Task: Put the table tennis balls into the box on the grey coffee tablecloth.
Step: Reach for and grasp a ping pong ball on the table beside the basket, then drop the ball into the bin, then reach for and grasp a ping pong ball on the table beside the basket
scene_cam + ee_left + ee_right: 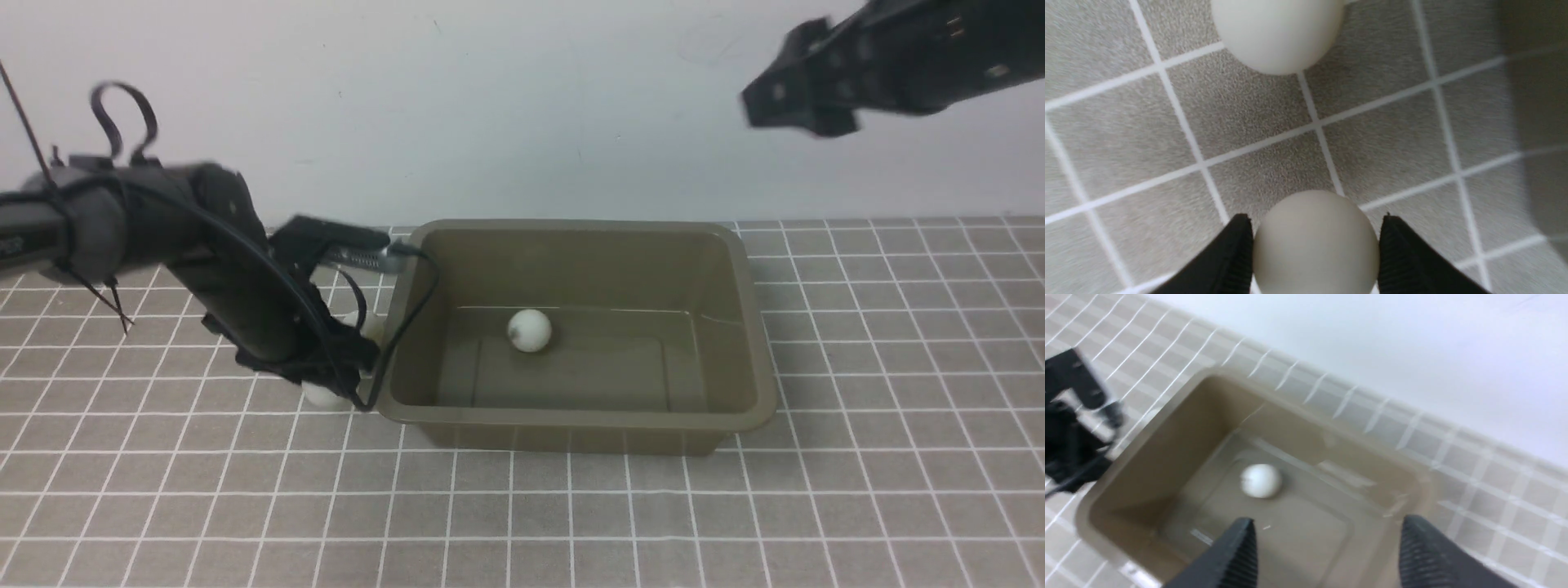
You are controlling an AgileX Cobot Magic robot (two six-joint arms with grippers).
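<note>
The olive-brown box (pixel 571 418) stands on the grey coffee tablecloth (pixel 882 367), and one white table tennis ball (pixel 529 331) lies on its floor. Just outside the box's left wall my left gripper (pixel 331 380) is down on the cloth. It is shut on a second ball (pixel 1314 245), with a black finger touching each side. A third ball (pixel 1278 32) rests on the cloth a little beyond it, also seen by the box's left wall (pixel 369 325). My right gripper (pixel 763 102) hangs high above the box's right end. In its wrist view the right gripper (pixel 1327 519) is open and empty over the box (pixel 1167 406) and the ball inside (pixel 1260 480).
A pale wall runs along the far edge of the cloth behind the box. The left arm's black cable (pixel 412 318) loops against the box's left rim. Checked cloth stretches in front of and to the right of the box.
</note>
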